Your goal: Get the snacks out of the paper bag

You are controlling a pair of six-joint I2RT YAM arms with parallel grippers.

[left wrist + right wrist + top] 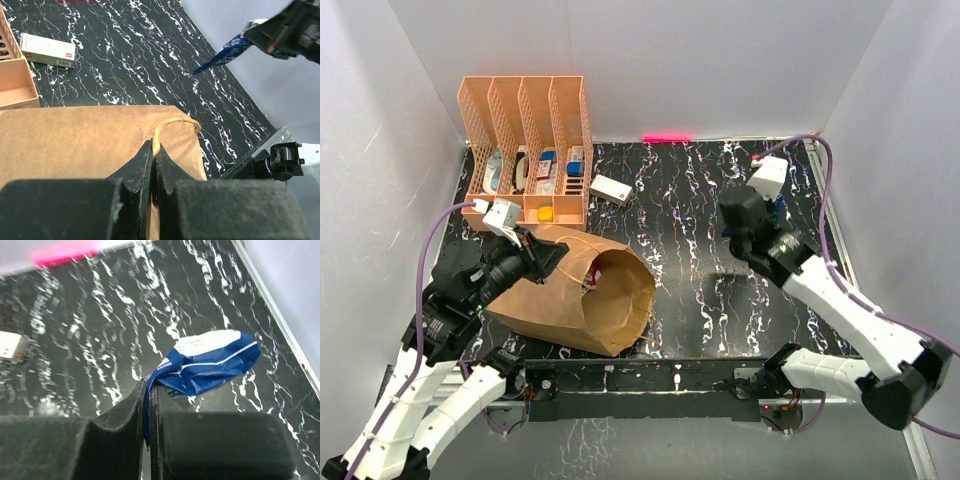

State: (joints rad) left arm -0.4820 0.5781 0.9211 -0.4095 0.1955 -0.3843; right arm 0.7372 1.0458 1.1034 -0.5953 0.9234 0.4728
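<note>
- The paper bag lies on its side on the left part of the black, white-veined counter. It sits just in front of the orange rack.
- The bag's wide-open mouth faces right, toward the middle of the counter.
- The left claw is closed tight on the bag's twisted paper handle. The handle loops out from between the fingertips and across the brown upper side of the bag.
- Just inside the bag's mouth, a scrap of a red-and-white packet shows against the brown paper. Nothing deeper in the bag can be made out.
- The right claw is clamped shut on one edge of a dark blue chip bag with a white patch and a thin white stripe.
- The chip bag sticks out past the fingers and hangs clear of the counter, over its far right part. It is well apart from the paper bag.
- From the left wrist, the chip bag shows as a blue strip in the air against the pale side wall.
- A small white box lies flat on the counter just right of the rack's front corner, apart from the paper bag.
- The rack stands at the far left and has little boxes in its lower compartments.
</note>
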